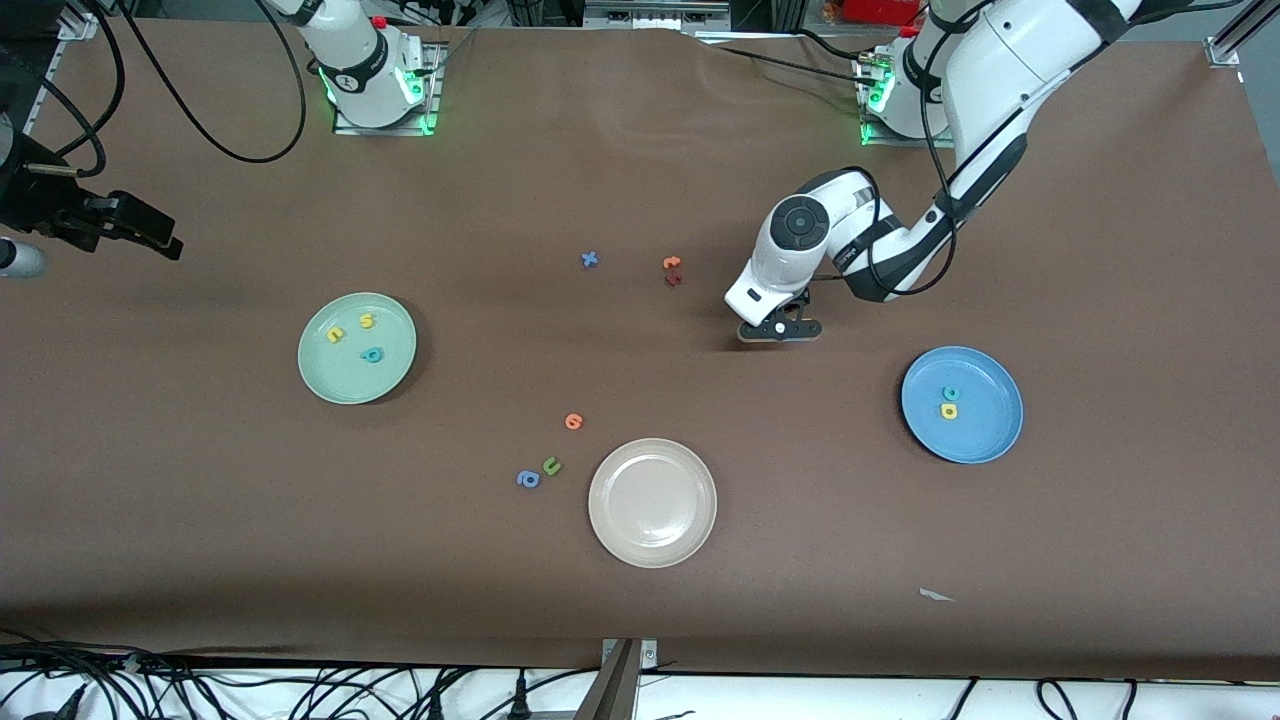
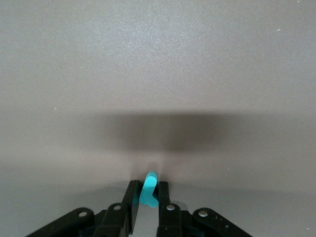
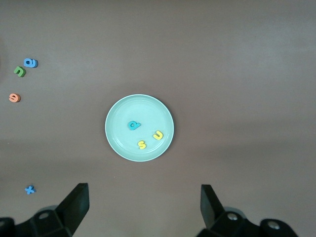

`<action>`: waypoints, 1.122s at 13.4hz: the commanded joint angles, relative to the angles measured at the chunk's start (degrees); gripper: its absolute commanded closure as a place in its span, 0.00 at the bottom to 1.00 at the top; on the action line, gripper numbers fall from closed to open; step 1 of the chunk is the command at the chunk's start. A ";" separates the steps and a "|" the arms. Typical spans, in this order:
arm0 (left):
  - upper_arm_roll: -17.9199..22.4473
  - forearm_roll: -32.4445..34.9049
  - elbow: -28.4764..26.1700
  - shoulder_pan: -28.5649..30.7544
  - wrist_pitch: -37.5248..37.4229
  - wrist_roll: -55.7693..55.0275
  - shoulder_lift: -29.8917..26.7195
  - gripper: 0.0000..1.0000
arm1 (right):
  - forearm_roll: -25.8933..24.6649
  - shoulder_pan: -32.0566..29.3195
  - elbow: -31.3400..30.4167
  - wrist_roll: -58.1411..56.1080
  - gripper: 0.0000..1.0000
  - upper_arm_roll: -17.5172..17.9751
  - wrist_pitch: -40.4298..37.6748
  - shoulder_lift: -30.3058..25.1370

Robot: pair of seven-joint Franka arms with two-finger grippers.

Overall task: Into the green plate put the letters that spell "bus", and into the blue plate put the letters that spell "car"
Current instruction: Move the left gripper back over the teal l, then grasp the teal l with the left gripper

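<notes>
My left gripper point(image 1: 778, 332) is down at the table mid-way between the two plates, toward the left arm's end. In the left wrist view it point(image 2: 148, 187) is shut on the thin teal r point(image 2: 149, 180), which stands between the fingers on the brown table. The blue plate point(image 1: 985, 425) holds the teal c point(image 1: 950, 393) and the yellow a point(image 1: 949, 410). The green plate point(image 1: 345, 380) holds the yellow u point(image 1: 335, 335), yellow s point(image 1: 367, 321) and teal b point(image 1: 372, 354). My right gripper point(image 3: 143, 190) waits open high over the table, looking down on the green plate point(image 3: 123, 108).
A beige plate point(image 1: 652, 540) sits near the front camera. Loose letters lie about: a blue x point(image 1: 590, 259), an orange point(image 1: 672, 263) and a dark red one point(image 1: 673, 280) beside the left gripper, an orange one point(image 1: 573, 421), a green u point(image 1: 551, 465), a blue a point(image 1: 528, 479).
</notes>
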 commanded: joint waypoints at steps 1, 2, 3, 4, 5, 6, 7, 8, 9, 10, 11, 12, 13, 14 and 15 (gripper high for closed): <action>0.45 2.19 -1.82 0.01 0.44 -2.25 -1.30 0.83 | 0.49 0.21 0.94 0.04 0.00 -0.26 -0.77 0.18; 0.45 2.19 -1.82 0.10 0.53 -2.33 -1.30 0.86 | 0.49 0.21 0.94 0.04 0.00 -0.26 -0.85 0.18; 0.45 2.19 -1.73 0.10 0.53 -2.34 -1.21 0.87 | 0.49 0.21 0.94 0.22 0.00 -0.26 -0.77 0.09; 0.45 2.19 -1.65 0.27 0.44 -2.34 -1.21 0.88 | 0.49 0.21 0.94 0.22 0.00 -0.26 -0.85 0.18; 0.36 2.19 -1.38 0.45 0.44 -2.25 -1.30 0.88 | 0.49 0.21 0.94 0.22 0.00 -0.26 -0.77 0.18; 0.36 2.10 -1.21 0.53 0.35 -2.25 -1.30 0.88 | 0.49 0.21 0.94 0.22 0.00 -0.26 -0.77 0.18; 0.36 2.02 -0.86 0.54 0.26 -2.25 -1.30 0.88 | 0.49 0.21 0.94 0.22 0.00 -0.26 -0.77 0.09; 0.45 2.02 0.28 0.80 0.26 -2.07 -1.30 0.88 | 0.49 0.21 0.94 0.22 0.00 -0.26 -0.77 0.18; 0.45 1.49 1.77 1.32 -0.43 -1.55 -1.38 0.89 | 0.49 0.21 0.94 0.31 0.00 -0.26 -0.77 0.18; 0.45 1.40 2.83 2.46 -0.53 -1.46 -1.39 0.90 | 0.49 0.21 0.94 0.22 0.00 -0.26 -0.77 0.18; 0.45 1.40 3.36 3.69 -0.53 -1.28 -1.47 0.91 | 0.49 0.21 0.94 0.31 0.00 -0.26 -0.77 0.18; 0.45 1.66 3.63 4.74 -0.53 -1.19 -1.65 0.91 | 0.49 0.21 0.94 0.31 0.00 -0.26 -0.85 0.18; 0.36 1.66 3.80 6.15 -0.53 0.11 -1.91 0.91 | 0.49 0.21 0.94 0.31 0.00 -0.26 -0.77 0.18; 0.36 1.49 4.94 7.55 -1.22 1.60 -1.91 0.91 | 0.49 0.30 0.94 0.31 0.00 -0.26 -0.77 0.09; 0.36 1.49 6.34 8.09 -3.58 3.10 -1.91 0.91 | 0.49 0.21 0.94 0.31 0.00 -0.26 -0.77 0.18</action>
